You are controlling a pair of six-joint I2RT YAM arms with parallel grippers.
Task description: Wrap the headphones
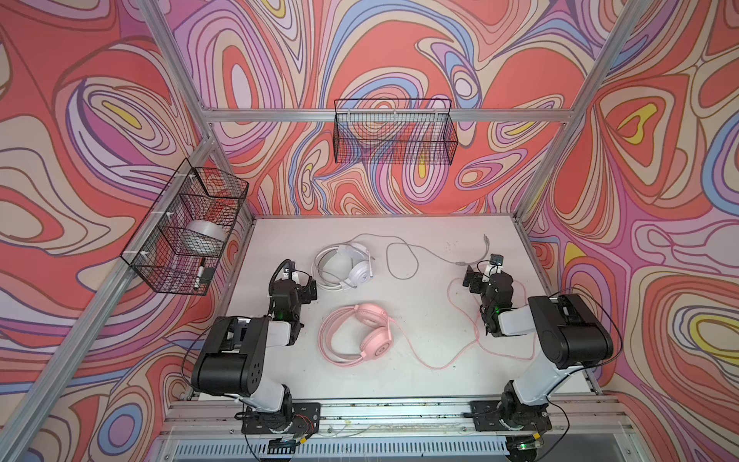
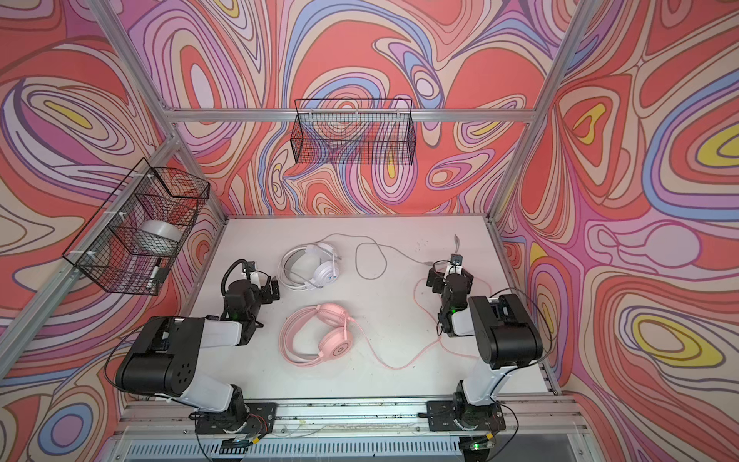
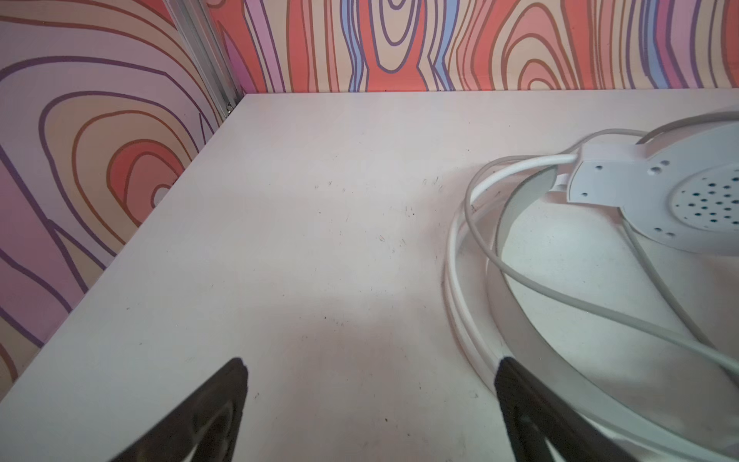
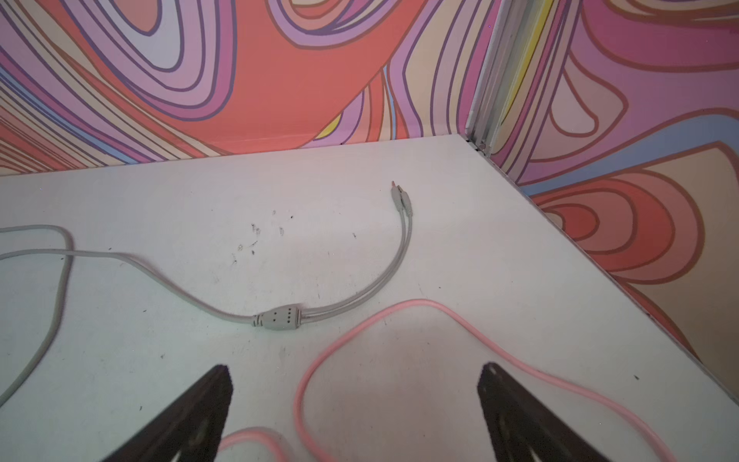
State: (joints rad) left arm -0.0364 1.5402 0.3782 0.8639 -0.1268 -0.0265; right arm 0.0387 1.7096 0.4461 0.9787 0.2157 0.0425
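Two headphones lie on the white tabletop (image 1: 424, 320). The white headphones (image 1: 344, 265) (image 2: 311, 267) rest toward the back; their grey cable (image 1: 402, 256) loops rightward to a splitter (image 4: 280, 318) and plugs (image 4: 401, 200). Nearer the front are the pink headphones (image 1: 358, 334) (image 2: 320, 335), whose pink cable (image 1: 452, 356) (image 4: 400, 316) trails right. My left gripper (image 1: 310, 287) (image 3: 372, 364) is open and empty beside the white headband (image 3: 520, 320). Over a loop of pink cable, my right gripper (image 1: 474, 278) (image 4: 354, 369) hangs open, holding nothing.
A black wire basket (image 1: 188, 228) on the left wall holds a tape roll (image 1: 206, 236) and a marker (image 1: 200, 273). Another wire basket (image 1: 394, 132) hangs on the back wall. Aluminium posts stand at the back corners, and a rail (image 1: 400, 416) runs along the front.
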